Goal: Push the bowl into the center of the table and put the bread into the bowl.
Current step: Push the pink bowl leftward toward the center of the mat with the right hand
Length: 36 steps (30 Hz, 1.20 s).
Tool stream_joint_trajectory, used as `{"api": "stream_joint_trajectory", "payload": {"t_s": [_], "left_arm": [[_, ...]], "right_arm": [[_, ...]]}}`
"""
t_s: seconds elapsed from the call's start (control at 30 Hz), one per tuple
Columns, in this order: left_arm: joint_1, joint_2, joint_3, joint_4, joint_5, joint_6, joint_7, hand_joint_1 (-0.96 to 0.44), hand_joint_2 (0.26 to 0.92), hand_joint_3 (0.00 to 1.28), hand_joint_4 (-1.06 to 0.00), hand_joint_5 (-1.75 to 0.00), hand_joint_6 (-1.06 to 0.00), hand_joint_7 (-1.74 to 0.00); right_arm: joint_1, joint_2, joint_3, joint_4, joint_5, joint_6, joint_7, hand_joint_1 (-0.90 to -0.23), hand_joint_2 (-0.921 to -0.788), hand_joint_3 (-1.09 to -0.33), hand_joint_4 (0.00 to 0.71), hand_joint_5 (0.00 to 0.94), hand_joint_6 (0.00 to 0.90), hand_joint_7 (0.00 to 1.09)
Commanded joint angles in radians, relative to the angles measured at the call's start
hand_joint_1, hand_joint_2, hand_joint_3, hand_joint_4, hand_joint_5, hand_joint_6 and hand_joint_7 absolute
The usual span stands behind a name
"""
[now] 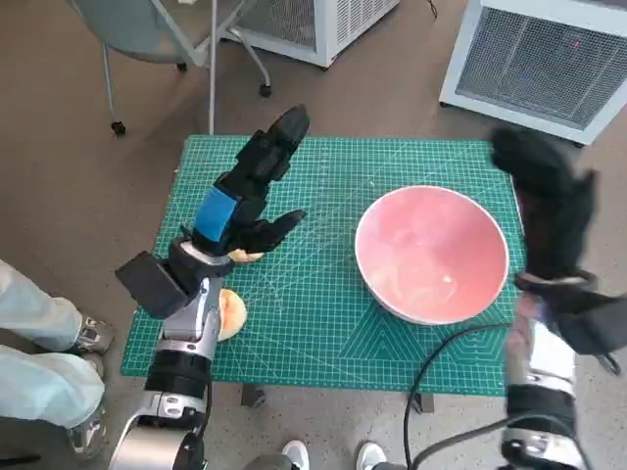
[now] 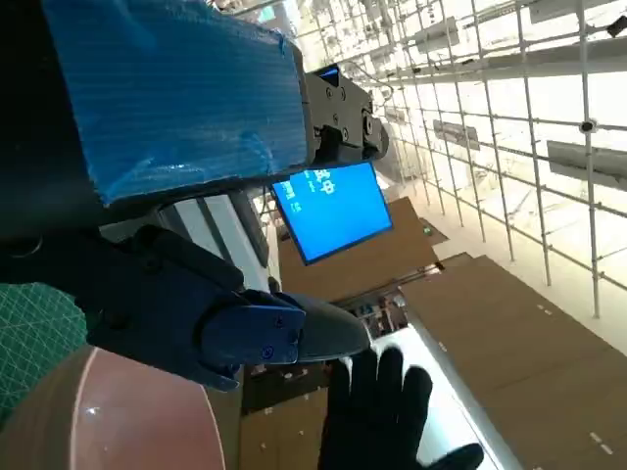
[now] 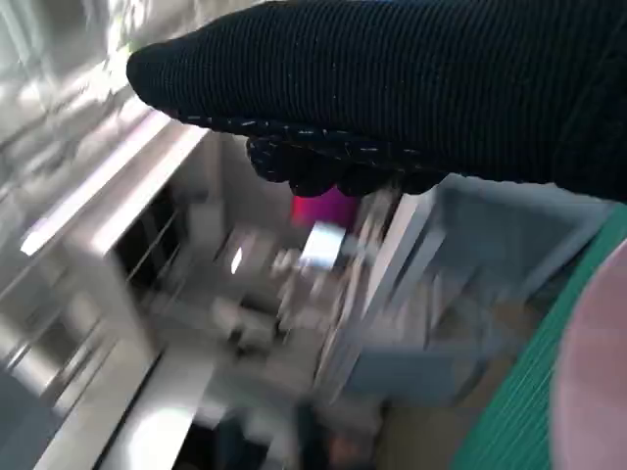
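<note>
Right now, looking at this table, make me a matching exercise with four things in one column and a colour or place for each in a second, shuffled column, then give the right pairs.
Things:
1. bowl
2. bread
3. left hand
4. right hand

Descriptions:
A. raised beside the table's right edge, in a black knitted glove
B. pink, on the right half of the green mat
C. pale, near the mat's left front corner, partly hidden by the left forearm
D. over the mat's left part, blue tape on its back

Pairs: 1-B, 2-C, 3-D, 4-A
</note>
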Motion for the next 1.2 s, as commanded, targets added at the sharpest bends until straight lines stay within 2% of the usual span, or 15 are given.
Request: {"api": "stream_joint_trajectory", "payload": {"t_s": [0.03, 0.23, 0.5, 0.87, 1.0, 1.2], "left_arm": [[-0.014, 0.001, 0.0, 0.007, -0.004, -0.008, -0.002, -0.55, 0.921, 0.35, -0.13, 0.0, -0.14, -0.2], [-0.011, 0.001, -0.002, 0.002, 0.001, -0.008, 0.001, -0.55, 0.921, 0.35, -0.13, 0.0, -0.14, -0.2], [-0.011, 0.004, -0.004, 0.005, 0.008, -0.008, 0.004, -0.55, 0.921, 0.35, -0.13, 0.0, -0.14, -0.2], [-0.012, 0.009, -0.005, 0.002, 0.01, -0.002, 0.0, -0.56, 0.921, 0.35, -0.13, 0.0, -0.13, -0.21], [-0.013, 0.013, -0.005, 0.002, 0.01, 0.001, -0.001, -0.56, 0.921, 0.35, -0.13, 0.0, -0.13, -0.21], [-0.011, 0.018, -0.005, 0.0, 0.009, 0.004, -0.002, -0.56, 0.921, 0.35, -0.13, 0.0, -0.13, -0.21]], "right_arm": [[0.015, -0.018, -0.036, 0.131, -0.014, -0.047, -0.039, -0.669, -0.921, -0.793, 0.164, 0.006, -0.001, 0.46], [-0.002, -0.025, -0.071, 0.266, -0.007, -0.083, -0.077, -0.636, -0.921, -0.806, 0.182, 0.013, 0.009, 0.47], [-0.024, -0.016, -0.105, 0.403, 0.006, -0.087, -0.108, -0.608, -0.921, -0.817, 0.2, 0.019, 0.042, 0.49], [-0.055, 0.01, -0.125, 0.534, 0.006, -0.034, -0.152, -0.602, -0.921, -0.823, 0.223, 0.022, 0.074, 0.5], [-0.071, 0.025, -0.129, 0.561, 0.006, -0.001, -0.173, -0.559, -0.921, -0.843, 0.231, 0.022, 0.098, 0.51], [-0.101, 0.06, -0.123, 0.584, -0.006, 0.045, -0.215, -0.534, -0.921, -0.867, 0.263, 0.018, 0.137, 0.48]]}}
